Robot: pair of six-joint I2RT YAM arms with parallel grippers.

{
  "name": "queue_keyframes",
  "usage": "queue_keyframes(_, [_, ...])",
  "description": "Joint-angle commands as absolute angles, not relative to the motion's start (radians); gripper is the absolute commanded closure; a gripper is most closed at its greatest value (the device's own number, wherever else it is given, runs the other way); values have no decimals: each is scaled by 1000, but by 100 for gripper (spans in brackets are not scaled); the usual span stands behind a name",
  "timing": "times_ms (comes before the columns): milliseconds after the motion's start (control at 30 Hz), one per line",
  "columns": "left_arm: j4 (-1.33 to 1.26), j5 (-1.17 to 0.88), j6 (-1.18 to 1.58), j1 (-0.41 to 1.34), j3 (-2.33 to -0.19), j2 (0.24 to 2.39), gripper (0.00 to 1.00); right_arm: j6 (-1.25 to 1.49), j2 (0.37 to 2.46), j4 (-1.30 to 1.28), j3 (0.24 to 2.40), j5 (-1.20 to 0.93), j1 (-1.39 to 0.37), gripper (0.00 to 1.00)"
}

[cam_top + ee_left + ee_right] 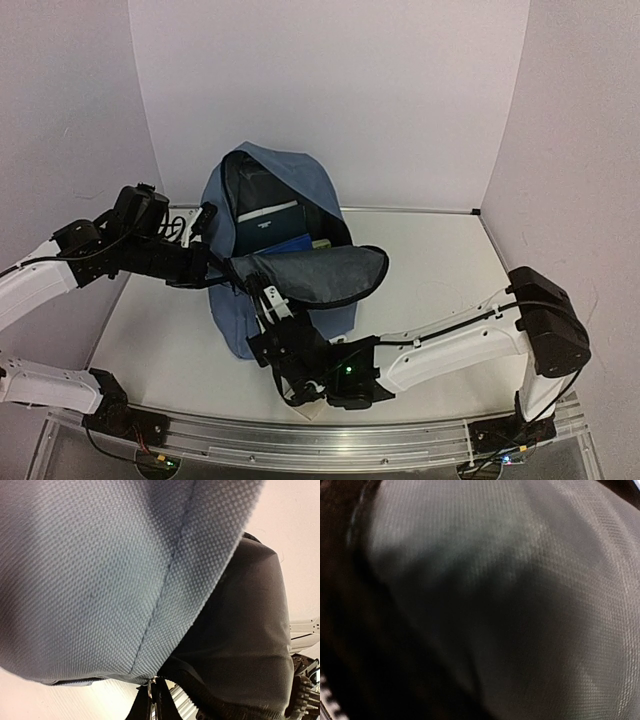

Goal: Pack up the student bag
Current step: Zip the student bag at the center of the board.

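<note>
The student bag (240,325), slate-blue, lies in the middle of the table with its main compartment open. Its flap (320,275) is folded down toward the front, grey lining up. A white-and-blue book (268,218) and a blue item (295,243) show inside. My left gripper (222,268) is at the bag's left rim. In the left wrist view it (151,700) is shut on the bag's edge at a metal zipper ring, under blue fabric (90,570). My right gripper (268,298) is shut just under the flap's near edge. The right wrist view shows only grey lining (520,580), with the fingers hidden.
The white table (440,260) is boxed in by pale walls at the back and on both sides. A metal rail (320,435) runs along the near edge. My right arm's forearm (440,350) lies low across the front of the table.
</note>
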State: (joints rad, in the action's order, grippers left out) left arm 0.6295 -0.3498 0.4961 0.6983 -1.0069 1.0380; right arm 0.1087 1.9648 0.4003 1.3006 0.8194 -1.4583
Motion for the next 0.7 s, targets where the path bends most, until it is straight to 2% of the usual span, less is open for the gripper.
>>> queue_keyframes(0, [568,-292,521,696,-1054,962,100,118,1978,383,1274,883,-1453,100])
queue_keyframes(200, [594,-336,520,696,-1151,956,100,139,1989,365,1241,823,-1453,100])
queue_keyframes(433, [678,-411,461,696,-1293,1049,100,147,2035,332,1259,720,-1453,100])
queue_keyframes(667, [720,-437,416,696,-1424,1103,100,158,2087,297,1284,707,-1453,100])
